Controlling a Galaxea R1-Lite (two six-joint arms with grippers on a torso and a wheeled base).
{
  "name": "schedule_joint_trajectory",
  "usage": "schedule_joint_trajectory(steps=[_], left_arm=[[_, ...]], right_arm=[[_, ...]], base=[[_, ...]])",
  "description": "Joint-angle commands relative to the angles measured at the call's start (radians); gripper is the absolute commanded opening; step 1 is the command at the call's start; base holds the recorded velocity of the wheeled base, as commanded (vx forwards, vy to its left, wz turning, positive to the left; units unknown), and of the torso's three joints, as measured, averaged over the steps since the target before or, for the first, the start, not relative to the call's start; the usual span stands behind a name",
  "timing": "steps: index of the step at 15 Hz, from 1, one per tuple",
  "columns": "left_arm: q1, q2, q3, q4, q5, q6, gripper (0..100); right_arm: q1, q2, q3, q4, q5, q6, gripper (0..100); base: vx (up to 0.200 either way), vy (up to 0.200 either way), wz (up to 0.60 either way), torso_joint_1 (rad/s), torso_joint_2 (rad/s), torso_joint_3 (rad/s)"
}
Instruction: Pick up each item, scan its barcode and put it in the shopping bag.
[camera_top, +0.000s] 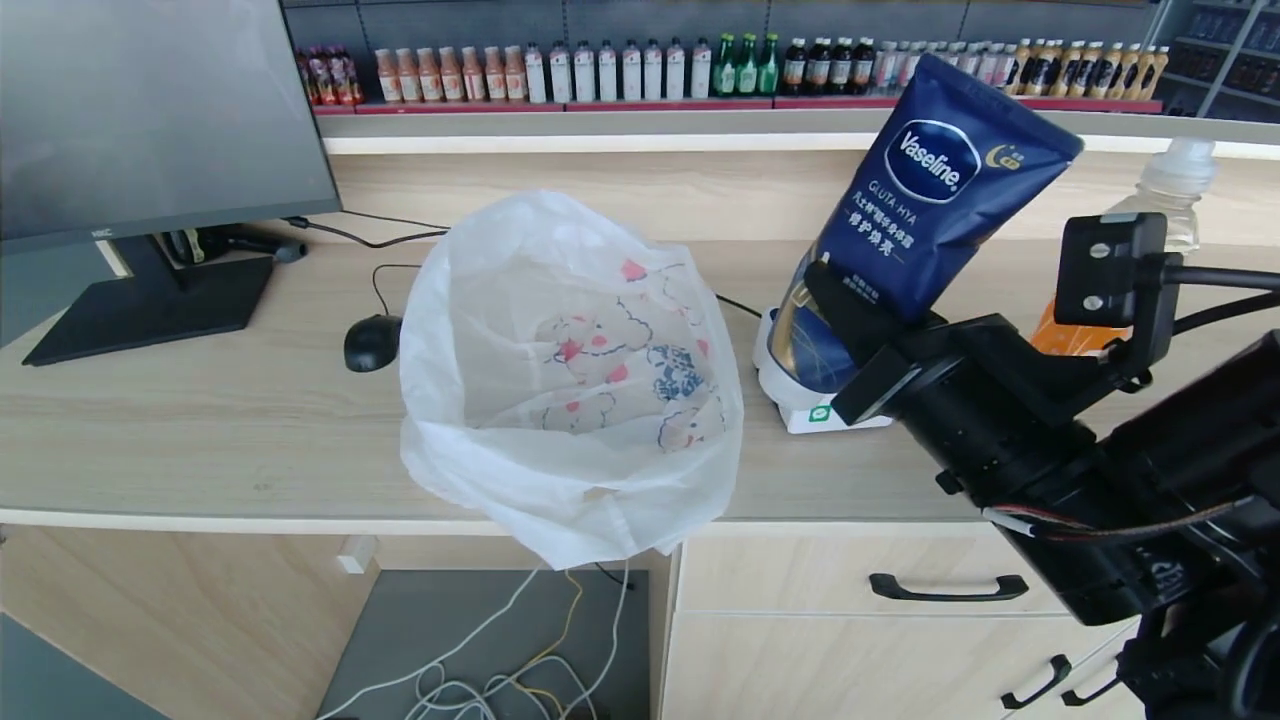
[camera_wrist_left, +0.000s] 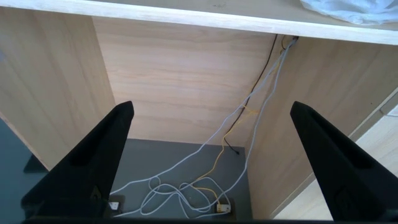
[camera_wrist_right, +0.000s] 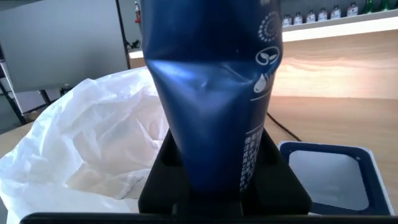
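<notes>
My right gripper (camera_top: 850, 310) is shut on a dark blue lotion tube (camera_top: 925, 195), holding it tilted just above the white and blue barcode scanner (camera_top: 800, 385) on the counter. The same blue tube (camera_wrist_right: 211, 93) rises between the black fingers (camera_wrist_right: 286, 180) in the right wrist view, with the scanner window (camera_wrist_right: 326, 177) beside it. A white plastic shopping bag (camera_top: 570, 370) with cartoon prints stands open to the left of the scanner, sagging over the counter's front edge. My left gripper (camera_wrist_left: 208, 158) hangs open below the counter, facing the cables under the desk.
A monitor (camera_top: 150, 110) and a black mouse (camera_top: 372, 342) sit on the counter's left. A clear bottle (camera_top: 1170, 190) of orange drink stands at the right behind my arm. Drawers with black handles (camera_top: 948, 587) lie under the counter; a shelf of drinks lines the back.
</notes>
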Motion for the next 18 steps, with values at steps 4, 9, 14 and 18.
schedule_joint_trajectory(steps=[4,9,14,18], left_arm=[[0.000,0.000,0.000,0.000,0.000,0.001,100],[0.002,0.000,0.000,0.000,0.000,0.001,100],[0.000,0.000,0.000,0.000,0.000,0.001,100],[0.000,0.000,0.000,0.000,0.000,0.001,100]], right_arm=[[0.000,-0.040,0.003,-0.001,0.000,0.012,0],[0.000,-0.059,0.033,-0.001,0.000,0.081,0],[-0.001,-0.020,-0.005,-0.001,-0.008,0.194,0],[-0.020,0.047,-0.080,0.005,-0.009,0.414,0]], base=[[0.000,0.000,0.00,0.000,0.00,0.000],[0.000,0.000,0.00,0.000,0.00,0.000],[0.000,0.000,0.00,0.000,0.00,0.000],[0.000,0.000,0.00,0.000,0.00,0.000]])
